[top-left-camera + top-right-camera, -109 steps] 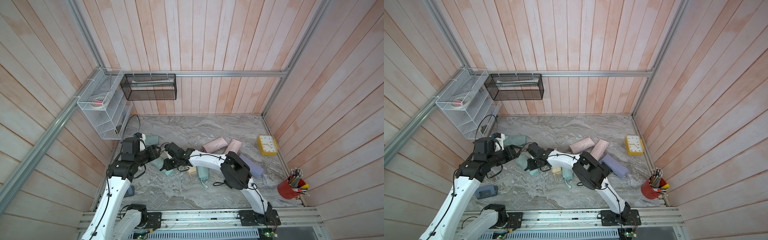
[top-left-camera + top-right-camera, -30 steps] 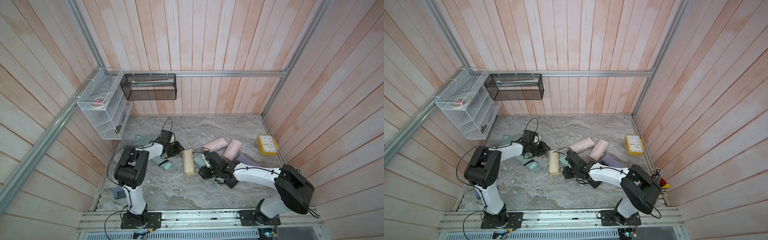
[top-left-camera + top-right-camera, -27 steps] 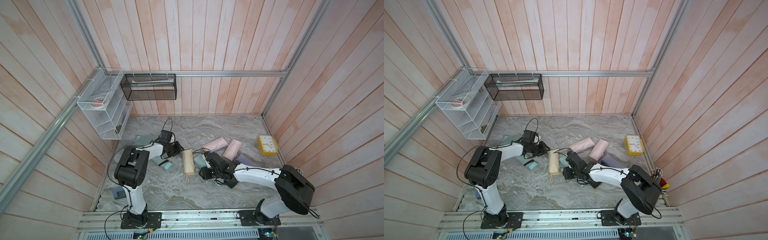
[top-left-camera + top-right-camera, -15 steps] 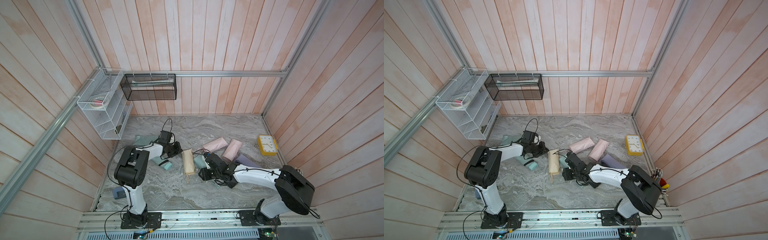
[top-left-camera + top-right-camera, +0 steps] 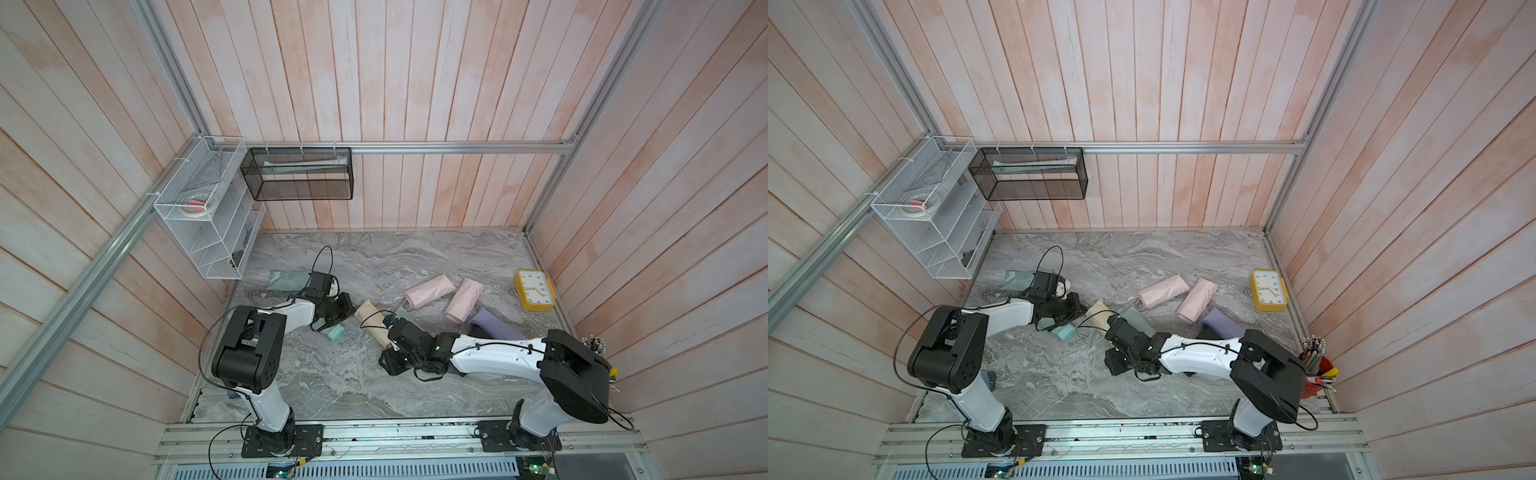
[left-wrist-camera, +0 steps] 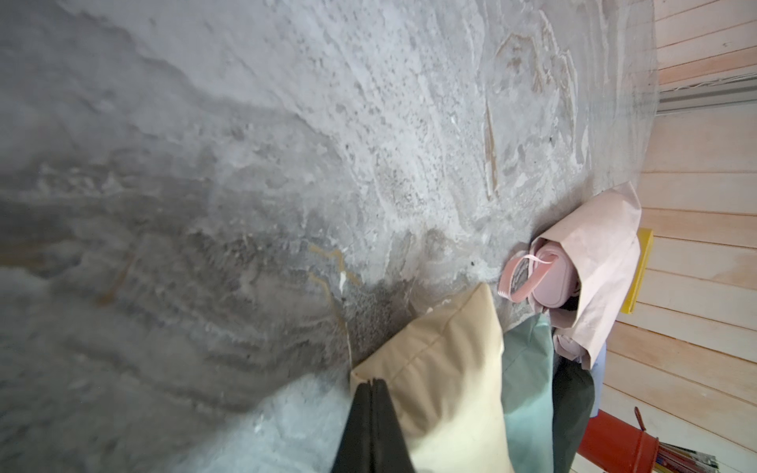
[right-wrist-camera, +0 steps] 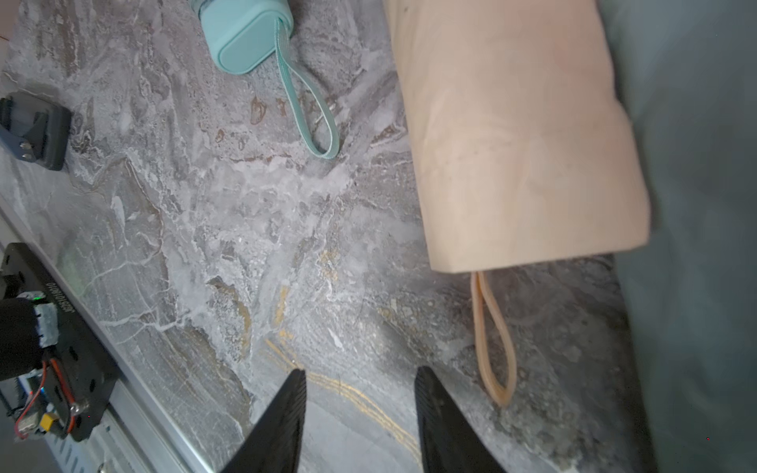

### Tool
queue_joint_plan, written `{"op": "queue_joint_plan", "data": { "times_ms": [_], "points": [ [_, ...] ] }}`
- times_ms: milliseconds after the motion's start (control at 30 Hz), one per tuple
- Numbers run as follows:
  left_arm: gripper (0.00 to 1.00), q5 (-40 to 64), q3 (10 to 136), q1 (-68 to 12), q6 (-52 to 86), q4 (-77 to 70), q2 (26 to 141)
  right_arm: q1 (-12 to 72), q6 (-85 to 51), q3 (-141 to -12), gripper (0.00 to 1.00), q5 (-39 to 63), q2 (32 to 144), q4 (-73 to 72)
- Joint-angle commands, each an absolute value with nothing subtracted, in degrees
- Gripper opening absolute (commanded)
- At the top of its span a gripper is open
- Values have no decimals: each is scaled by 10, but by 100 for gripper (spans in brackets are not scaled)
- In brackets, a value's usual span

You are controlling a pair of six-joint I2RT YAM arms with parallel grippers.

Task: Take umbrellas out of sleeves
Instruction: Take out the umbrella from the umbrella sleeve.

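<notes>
- Left end effector (image 6: 370, 387): black fingers pressed together. Its tips sit at a closed-end corner of the cream-yellow tubular fabric sleeve (image 6: 442, 368). I cannot tell whether any cloth is pinched.
- Right end effector (image 7: 360, 374): fingers apart and holding nothing, over the bare grey marble-patterned worktop (image 7: 184, 213), just beside the cream wrist-cord loop (image 7: 491, 344).
- The cream-yellow sleeve lies mid-worktop between the two arms in both top views (image 5: 371, 321). It is filled out, and the cord trails from its open end. The umbrella inside is hidden.
- Mint rounded umbrella handle with strap (image 7: 245, 37): on the worktop near the cream-yellow sleeve, not touching it. The rest is hidden under the left arm.
- Flat limp mint fabric sleeve (image 5: 286, 280): behind the left arm.
- Grey-green fabric sleeve (image 5: 1138, 320): against the cream-yellow sleeve's side.
- Pink filled sleeve (image 5: 426, 291) and second pink filled sleeve (image 5: 464, 300): near each other, towards the yellow square clock (image 5: 534, 291).
- Lavender filled sleeve (image 5: 496, 328): by the right forearm.
</notes>
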State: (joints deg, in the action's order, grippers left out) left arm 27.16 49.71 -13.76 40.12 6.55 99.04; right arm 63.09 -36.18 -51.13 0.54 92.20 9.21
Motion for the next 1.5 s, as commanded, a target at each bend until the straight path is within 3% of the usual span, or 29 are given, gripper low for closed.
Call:
{"op": "queue_joint_plan", "data": {
  "times_ms": [0, 467, 500, 633, 800, 1467],
  "points": [
    [0, 273, 485, -136, 390, 54, 969, 631, -363, -540, 48, -67, 938, 159],
    [0, 279, 492, -132, 386, 55, 972, 617, -354, -544, 48, -63, 987, 181],
    [0, 279, 492, -131, 386, 55, 972, 617, -353, -544, 46, -61, 989, 179],
    [0, 280, 494, -131, 386, 56, 974, 618, -352, -546, 17, -58, 995, 176],
    [0, 281, 503, -131, 382, 63, 978, 625, -350, -550, 0, -66, 1002, 183],
    [0, 282, 522, -102, 355, 92, 981, 637, -364, -509, 0, -63, 962, 168]
  ]
}}
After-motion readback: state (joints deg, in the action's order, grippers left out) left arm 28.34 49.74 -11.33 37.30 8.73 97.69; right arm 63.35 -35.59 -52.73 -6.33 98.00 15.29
